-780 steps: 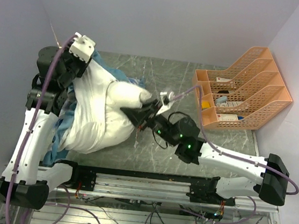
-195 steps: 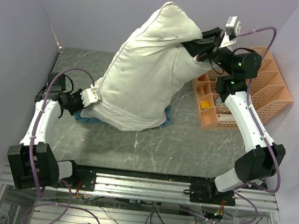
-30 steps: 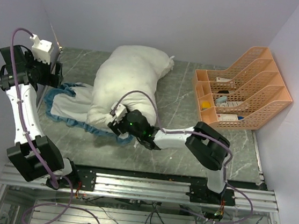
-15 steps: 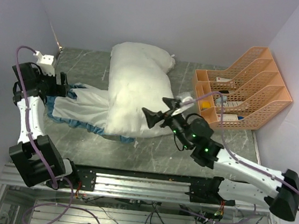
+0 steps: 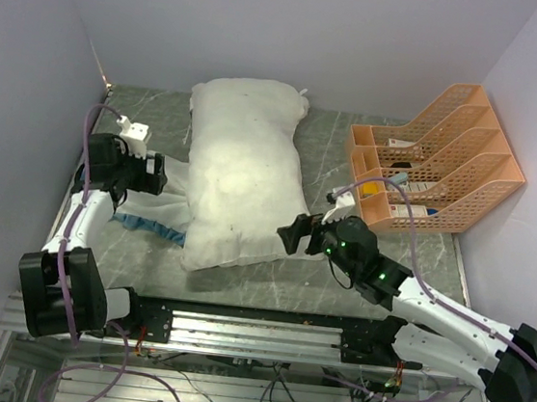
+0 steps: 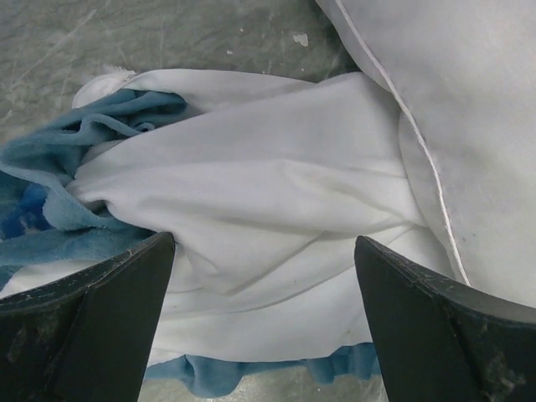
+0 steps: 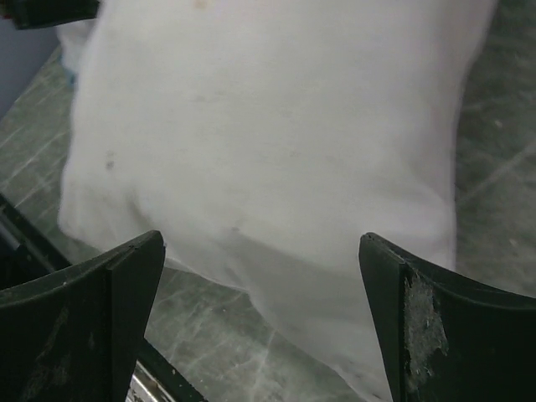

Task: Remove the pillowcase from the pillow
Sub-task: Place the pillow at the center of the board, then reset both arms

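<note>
The pillowcase point(image 6: 276, 209) lies slack against the pillow's point(image 5: 244, 174) left edge.
The left gripper point(image 5: 152, 174) over it and the right gripper point(image 5: 294, 235) at the pillow's near-right corner both gape, empty. Advisable: pinch bunched fabric only, then draw it leftward, clear of the pillow.

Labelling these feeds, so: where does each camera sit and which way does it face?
Top external: above and behind the bases, looking down on the table, pillow, pillowcase and file tray; left arm and right arm show whole.
Left wrist: on the left arm, looking past the open left gripper at the pillowcase, pillow edge at right.
Right wrist: on the right arm, looking past the open right gripper at the pillow's near end.
Shared: all three show the pillow; top and left wrist share the pillowcase.
</note>
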### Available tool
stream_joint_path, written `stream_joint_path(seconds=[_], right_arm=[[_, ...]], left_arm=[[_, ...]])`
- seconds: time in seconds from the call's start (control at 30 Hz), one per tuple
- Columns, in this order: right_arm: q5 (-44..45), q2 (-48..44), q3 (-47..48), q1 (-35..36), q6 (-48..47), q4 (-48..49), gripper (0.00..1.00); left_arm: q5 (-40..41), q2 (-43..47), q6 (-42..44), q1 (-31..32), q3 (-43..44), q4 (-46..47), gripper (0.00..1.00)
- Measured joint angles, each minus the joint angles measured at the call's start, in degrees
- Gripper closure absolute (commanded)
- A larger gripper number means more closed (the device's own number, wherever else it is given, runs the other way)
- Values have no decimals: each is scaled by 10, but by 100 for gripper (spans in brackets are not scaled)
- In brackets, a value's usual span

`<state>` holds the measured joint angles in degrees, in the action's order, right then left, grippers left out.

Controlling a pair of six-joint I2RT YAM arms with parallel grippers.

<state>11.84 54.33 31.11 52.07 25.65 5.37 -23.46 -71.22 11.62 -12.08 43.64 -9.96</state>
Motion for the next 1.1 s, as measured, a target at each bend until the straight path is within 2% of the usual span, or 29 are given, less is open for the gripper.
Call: stream_joint_path(seconds=[0.2,0.3,0.47,0.6,0.8,1.1], right_arm=[[70,-46,2,-97,40,-70,0],[153,-27,11,-144,62,-94,0],[293,5,4,-164,101,-130,0],[382,-5,-12,-173,105,-140,0],[466,-32,-60,-184,111,-133,0],[515,-152,-113,-187,87,-104,0]], left_arm=[[4,9,-31,9,-44,79,0],[5,25,-46,21,-103,137,1],[18,38,-74,34,-167,198,1],[22,95,-82,34,-176,198,1],[44,275,-85,35,-243,209,1],[61,322,-87,35,-253,166,0]])
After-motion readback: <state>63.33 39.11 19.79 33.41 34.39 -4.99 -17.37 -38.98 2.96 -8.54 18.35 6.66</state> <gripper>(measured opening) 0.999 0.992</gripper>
